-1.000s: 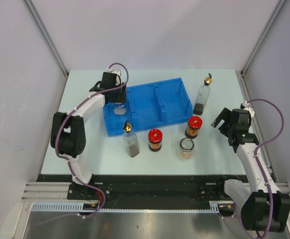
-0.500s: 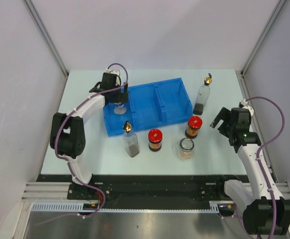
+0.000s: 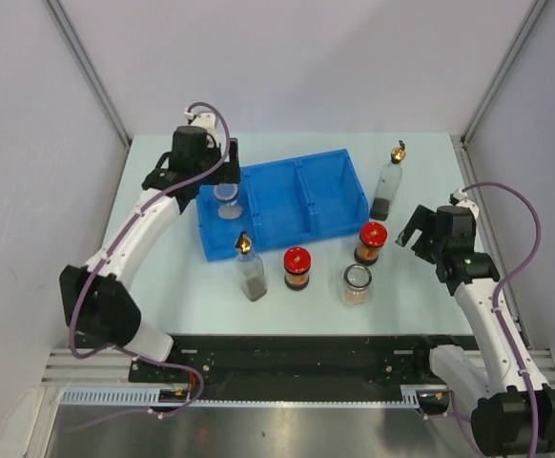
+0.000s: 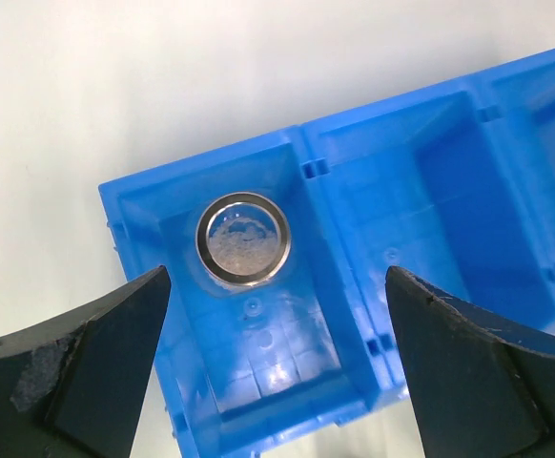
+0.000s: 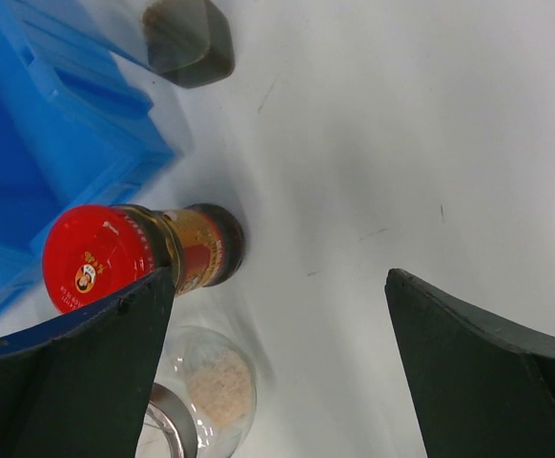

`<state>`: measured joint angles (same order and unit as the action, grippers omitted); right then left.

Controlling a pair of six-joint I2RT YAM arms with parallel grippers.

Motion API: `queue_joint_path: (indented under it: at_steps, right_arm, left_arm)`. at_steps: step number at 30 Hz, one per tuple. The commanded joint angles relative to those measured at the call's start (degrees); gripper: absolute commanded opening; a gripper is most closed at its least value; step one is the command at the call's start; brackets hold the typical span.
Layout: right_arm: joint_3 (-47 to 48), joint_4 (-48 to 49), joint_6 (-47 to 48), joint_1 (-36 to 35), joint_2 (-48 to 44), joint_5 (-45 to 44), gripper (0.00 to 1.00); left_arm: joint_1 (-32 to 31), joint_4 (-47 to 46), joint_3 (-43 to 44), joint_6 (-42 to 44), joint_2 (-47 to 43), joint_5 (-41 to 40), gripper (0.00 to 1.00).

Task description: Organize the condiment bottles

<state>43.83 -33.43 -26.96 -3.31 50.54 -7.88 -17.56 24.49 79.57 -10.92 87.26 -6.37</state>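
Left gripper is held with its jaws spread wide and empty above the left compartment of the blue tray. One short clear jar is stood upright in that compartment, toward its far end; from the left wrist view it is seen from straight above, a round silvery rim with pale tan granules beneath. The middle and right compartments are seen bare.

One of the six bottles can therefore be judged placed, and five are left on the table. In front of the tray, a tall bottle with a gold spout, a red-lidded jar and a second short jar are set in a loose row. A second red-lidded jar is stood just off the tray's right front corner, and a second tall bottle is stood to the right of the tray.

Right gripper is likewise held open and empty, near the second red-lidded jar but apart from it; that jar is judged a likely next pick. Dark contents are seen in the red-lidded jars and low in the tall bottles.
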Motion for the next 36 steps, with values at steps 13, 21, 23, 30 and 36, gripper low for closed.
queue_joint_path:
  at_steps: [13,21,23,30,36]
  right_arm:
    - [4.2,-4.1,-0.4,-13.6,0.9,-2.7,0.98]
    - [4.2,-6.6,-5.9,-26.4,2.4,-5.7,0.98]
    - [4.2,-7.1,-7.3,-31.5,4.0,-8.6,0.99]
    - [4.2,-5.9,-10.8,-38.3,11.9,-13.0,0.99]
    - [4.2,-5.1,-10.8,-40.2,13.8,-13.7,0.97]
  left_arm:
    - [-4.0,7.7,-8.5,-0.4,-22.0,0.2,1.00]
    - [-4.0,7.3,-10.9,-1.5,-24.4,-0.7,1.00]
    - [-4.0,7.4,-11.4,-1.6,-24.4,-0.7,1.00]
    - [-3.9,7.9,-12.8,-1.6,-24.8,-1.6,1.00]
    - [-3.9,7.9,-14.0,-1.1,-25.9,-2.0,1.00]
